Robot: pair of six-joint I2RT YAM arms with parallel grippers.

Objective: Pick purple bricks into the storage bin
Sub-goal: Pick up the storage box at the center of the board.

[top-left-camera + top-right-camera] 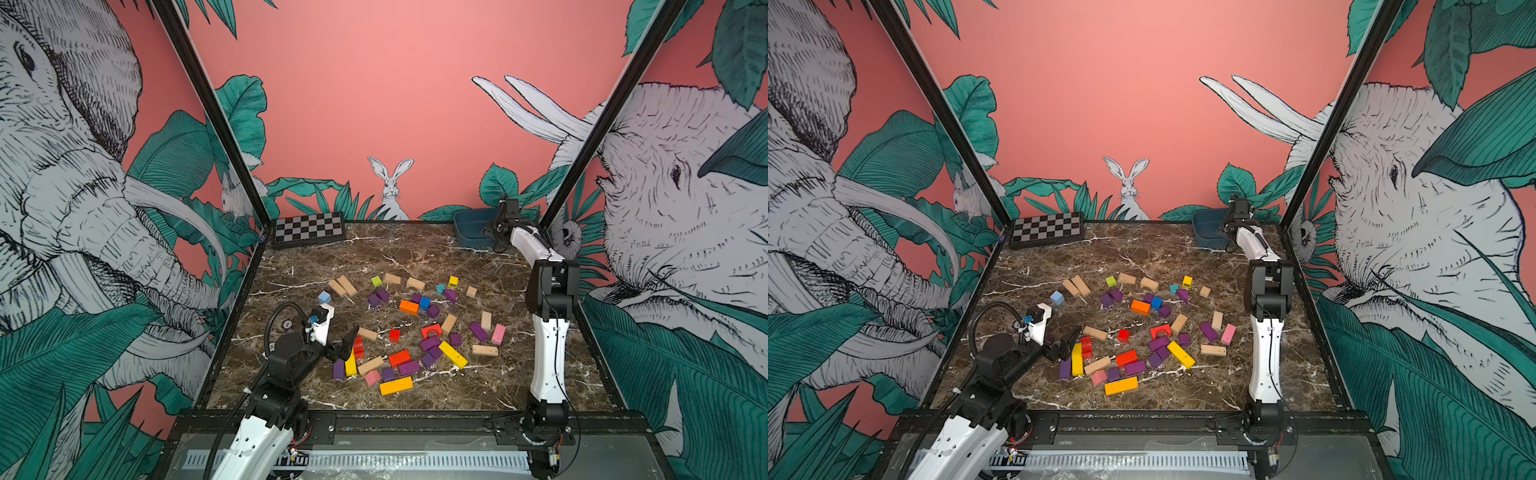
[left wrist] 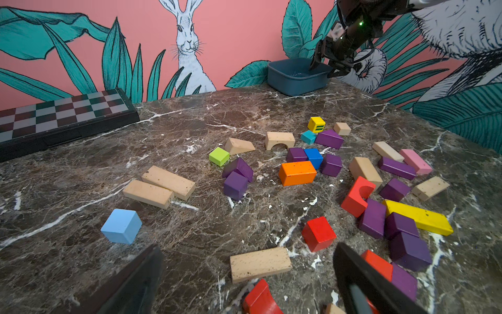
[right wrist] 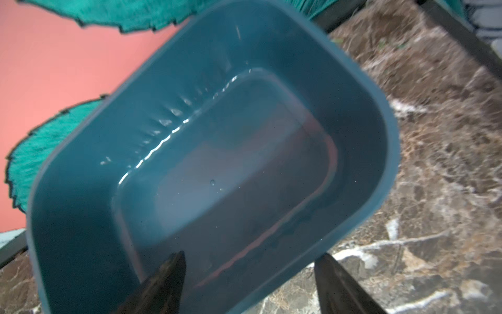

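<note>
Several purple bricks (image 1: 478, 331) (image 1: 1136, 368) (image 2: 235, 186) lie scattered among other coloured blocks on the marble table. The storage bin (image 1: 469, 230) (image 1: 1206, 228) (image 2: 290, 81) (image 3: 271, 40), a blue-grey tub, stands at the back right and looks empty inside. My right gripper (image 1: 493, 232) (image 1: 1225, 230) (image 2: 326, 68) (image 3: 252, 256) is open at the bin. One fingertip is inside it and one outside, with the bin's near wall between them. My left gripper (image 1: 348, 344) (image 1: 1069, 343) (image 2: 247, 248) is open low over the front-left blocks and holds nothing. A beige bar (image 2: 260, 263) lies between its fingers.
A checkerboard box (image 1: 308, 230) lies at the back left. Mixed among the purple bricks are an orange block (image 1: 409, 307), a yellow bar (image 1: 452, 354), a pink block (image 1: 498, 333), red pieces (image 2: 318, 233) and a light blue cube (image 2: 121, 226). Black frame posts edge the table.
</note>
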